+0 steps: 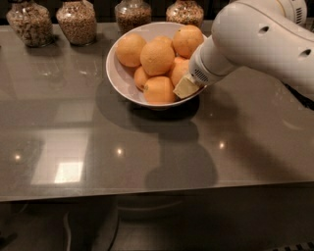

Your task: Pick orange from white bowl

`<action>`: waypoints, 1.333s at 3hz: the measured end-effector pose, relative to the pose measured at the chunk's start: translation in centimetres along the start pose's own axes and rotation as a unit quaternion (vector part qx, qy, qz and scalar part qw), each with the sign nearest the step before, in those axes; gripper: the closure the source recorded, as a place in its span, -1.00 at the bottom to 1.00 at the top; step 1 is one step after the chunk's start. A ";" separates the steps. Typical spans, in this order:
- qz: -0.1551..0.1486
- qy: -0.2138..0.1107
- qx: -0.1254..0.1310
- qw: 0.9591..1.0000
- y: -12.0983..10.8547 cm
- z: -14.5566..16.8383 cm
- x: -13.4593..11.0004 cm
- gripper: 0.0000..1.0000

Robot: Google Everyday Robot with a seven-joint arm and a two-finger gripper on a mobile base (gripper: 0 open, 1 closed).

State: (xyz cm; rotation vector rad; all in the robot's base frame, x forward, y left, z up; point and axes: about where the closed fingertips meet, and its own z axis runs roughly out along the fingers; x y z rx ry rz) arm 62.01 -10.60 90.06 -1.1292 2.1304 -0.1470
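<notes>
The white bowl [117,78] stands at the back middle of the grey table and holds several oranges in a pile. My gripper [186,87] reaches down from the right into the bowl's right side. Its tip lies against a partly hidden orange [179,70] and beside the front orange [158,90]. Two large oranges sit on top, one in the middle [157,57] and one at the right [188,40]. No stem dimple shows on any of them, so I cannot tell which is the puckered one. The white arm [260,41] hides the bowl's right rim.
Several glass jars of grain stand along the table's back edge, such as one at the left [76,20] and one behind the bowl [132,13]. The table's front edge [157,193] runs across the lower part of the view.
</notes>
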 end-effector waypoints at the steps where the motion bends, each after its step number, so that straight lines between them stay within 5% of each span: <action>1: 0.000 0.000 0.000 1.000 -0.1 -0.2 -0.1 0.82; 2: 0.014 -0.029 -0.020 0.999 -0.2 -1.2 -1.0 1.00; 4: 0.030 -0.108 -0.071 0.991 -1.9 -7.6 -3.5 1.00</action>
